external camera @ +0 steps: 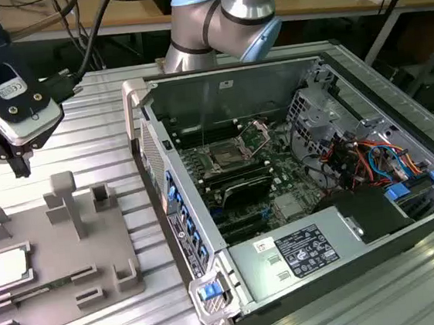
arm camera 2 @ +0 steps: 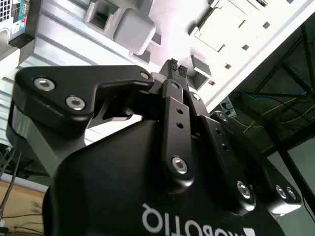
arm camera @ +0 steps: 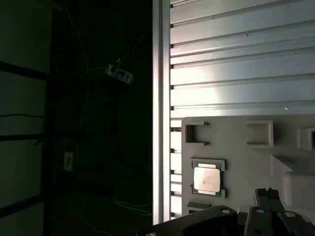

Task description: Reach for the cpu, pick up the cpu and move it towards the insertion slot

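Observation:
The cpu (external camera: 11, 267) lies flat in a recess of the grey fixture plate (external camera: 59, 253) at the exterior view's left, its whitish top up. In the first wrist view the cpu (arm camera: 206, 178) sits in its seat close to the plate's edge. My gripper (external camera: 16, 159) hangs well above the plate's far end, apart from the cpu. In the second wrist view its black fingertips (arm camera 2: 173, 64) stand together with nothing between them. The insertion slot (external camera: 224, 158) is the dark square socket with a raised metal frame on the green board inside the open computer case.
The open computer case (external camera: 298, 193) fills the exterior view's middle and right, with its tall side wall (external camera: 170, 198) facing the fixture. Grey upright blocks (external camera: 64, 198) rise from the plate. The arm's base (external camera: 217, 19) stands behind the case. A ribbed metal table (external camera: 82, 130) lies under everything.

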Robot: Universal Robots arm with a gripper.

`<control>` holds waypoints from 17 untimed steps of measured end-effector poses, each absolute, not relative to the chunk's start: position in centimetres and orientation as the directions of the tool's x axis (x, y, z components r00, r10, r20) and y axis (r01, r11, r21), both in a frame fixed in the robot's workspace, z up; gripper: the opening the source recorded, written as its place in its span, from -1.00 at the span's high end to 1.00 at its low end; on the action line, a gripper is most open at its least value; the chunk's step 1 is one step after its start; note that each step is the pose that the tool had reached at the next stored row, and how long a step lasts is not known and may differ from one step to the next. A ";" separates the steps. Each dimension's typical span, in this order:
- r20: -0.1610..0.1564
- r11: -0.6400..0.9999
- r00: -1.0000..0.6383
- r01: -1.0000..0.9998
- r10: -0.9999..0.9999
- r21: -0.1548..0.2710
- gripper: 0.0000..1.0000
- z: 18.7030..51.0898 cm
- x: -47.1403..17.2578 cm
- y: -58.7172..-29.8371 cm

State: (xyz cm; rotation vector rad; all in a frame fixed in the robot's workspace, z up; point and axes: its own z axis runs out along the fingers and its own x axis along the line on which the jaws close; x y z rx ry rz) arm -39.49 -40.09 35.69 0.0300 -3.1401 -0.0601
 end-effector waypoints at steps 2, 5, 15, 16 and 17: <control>0.000 0.999 -1.000 -0.019 -0.019 0.038 0.79 35.7 -39.5 -40.1; 0.000 0.999 -1.000 -0.019 -0.019 0.038 0.79 35.7 -39.5 -40.1; 0.000 0.999 -1.000 -0.019 -0.019 0.038 0.79 35.7 -41.0 -40.1; 0.000 0.999 -1.000 -0.019 -0.019 0.038 0.79 35.7 -41.1 -40.1; 0.000 0.999 -1.000 -0.019 -0.019 0.038 0.79 35.7 -41.2 -40.2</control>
